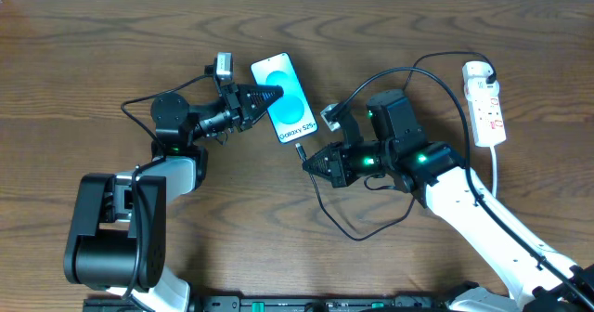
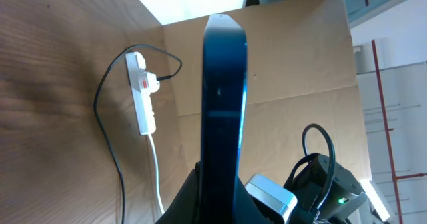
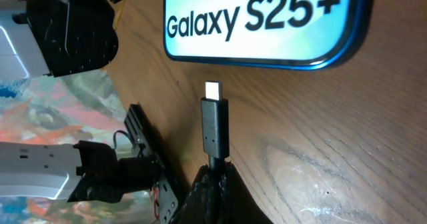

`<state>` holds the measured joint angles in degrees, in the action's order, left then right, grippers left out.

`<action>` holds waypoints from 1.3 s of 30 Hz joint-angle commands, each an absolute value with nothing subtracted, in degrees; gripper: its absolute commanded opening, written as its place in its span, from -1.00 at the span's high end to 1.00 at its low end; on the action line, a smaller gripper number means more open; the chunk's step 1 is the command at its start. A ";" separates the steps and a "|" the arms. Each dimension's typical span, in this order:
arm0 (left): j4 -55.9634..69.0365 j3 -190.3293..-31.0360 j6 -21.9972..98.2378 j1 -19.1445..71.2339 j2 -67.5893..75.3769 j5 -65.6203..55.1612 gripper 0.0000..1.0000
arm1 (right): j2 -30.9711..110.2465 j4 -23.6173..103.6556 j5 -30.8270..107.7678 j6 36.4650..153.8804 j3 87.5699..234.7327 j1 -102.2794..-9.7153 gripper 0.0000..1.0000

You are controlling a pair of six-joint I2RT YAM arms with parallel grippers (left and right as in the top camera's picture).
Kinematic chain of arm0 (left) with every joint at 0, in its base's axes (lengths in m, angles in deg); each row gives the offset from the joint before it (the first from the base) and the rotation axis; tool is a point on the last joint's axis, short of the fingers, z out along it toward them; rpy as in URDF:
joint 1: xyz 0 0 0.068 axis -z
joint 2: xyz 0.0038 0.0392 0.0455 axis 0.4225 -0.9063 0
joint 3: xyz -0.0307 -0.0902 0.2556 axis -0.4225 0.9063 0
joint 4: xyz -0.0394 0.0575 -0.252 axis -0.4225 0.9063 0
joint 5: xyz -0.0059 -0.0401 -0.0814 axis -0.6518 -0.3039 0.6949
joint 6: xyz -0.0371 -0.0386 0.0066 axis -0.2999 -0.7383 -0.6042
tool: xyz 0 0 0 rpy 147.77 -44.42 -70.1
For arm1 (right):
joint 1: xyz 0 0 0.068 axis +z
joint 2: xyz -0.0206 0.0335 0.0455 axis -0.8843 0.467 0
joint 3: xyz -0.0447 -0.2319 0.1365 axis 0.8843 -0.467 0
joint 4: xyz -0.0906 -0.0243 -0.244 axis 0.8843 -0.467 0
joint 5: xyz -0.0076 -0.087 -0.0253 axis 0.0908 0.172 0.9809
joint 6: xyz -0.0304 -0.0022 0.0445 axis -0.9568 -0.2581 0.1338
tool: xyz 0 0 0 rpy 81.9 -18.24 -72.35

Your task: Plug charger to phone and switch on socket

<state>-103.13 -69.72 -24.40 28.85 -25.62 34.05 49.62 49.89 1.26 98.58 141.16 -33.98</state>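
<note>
The phone (image 1: 285,97) shows a cyan-and-white screen with "Galaxy S25+" text and is held at its left edge by my left gripper (image 1: 270,96), which is shut on it. Seen edge-on, the phone (image 2: 223,111) rises from between the jaws in the left wrist view. My right gripper (image 1: 309,162) is shut on the charger (image 1: 303,150), whose connector tip (image 3: 213,91) points at the phone's bottom edge (image 3: 267,57) with a short gap between them. The charger's black cable (image 1: 390,75) loops to the white socket (image 1: 487,103) at the far right.
The socket (image 2: 141,91) lies on the wooden table with a plug in it and its white cord (image 1: 497,173) running toward the front. A loop of black cable (image 1: 357,228) lies on the table in front of the right arm.
</note>
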 commanded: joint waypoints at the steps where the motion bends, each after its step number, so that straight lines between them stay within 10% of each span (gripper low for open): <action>1: -104.09 -71.38 -22.33 28.72 -25.08 33.79 0.85 | 49.77 49.47 1.08 97.51 141.53 -34.37 0.98; 39: -103.61 -71.38 -17.78 28.72 -25.08 34.99 0.85 | 49.77 49.87 5.67 95.98 141.53 -34.37 0.98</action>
<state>-102.82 -69.72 -19.40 28.85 -25.62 34.11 49.62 49.56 5.46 97.10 141.16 -33.98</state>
